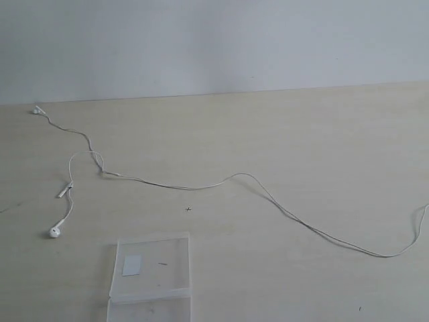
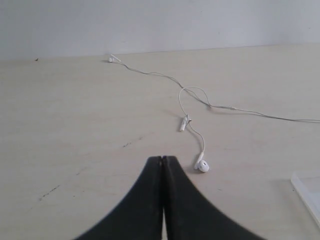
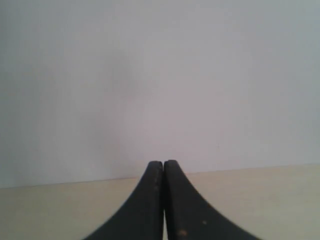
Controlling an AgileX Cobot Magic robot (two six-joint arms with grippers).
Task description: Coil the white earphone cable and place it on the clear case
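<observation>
Cable sprawls uncoiled across table; clear case nearby.

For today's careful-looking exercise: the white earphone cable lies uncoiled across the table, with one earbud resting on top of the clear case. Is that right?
Not quite. The white earphone cable does lie uncoiled across the table, but the earbud rests on the table beside the clear case, apart from it, not on top. The exterior view shows this.
</observation>
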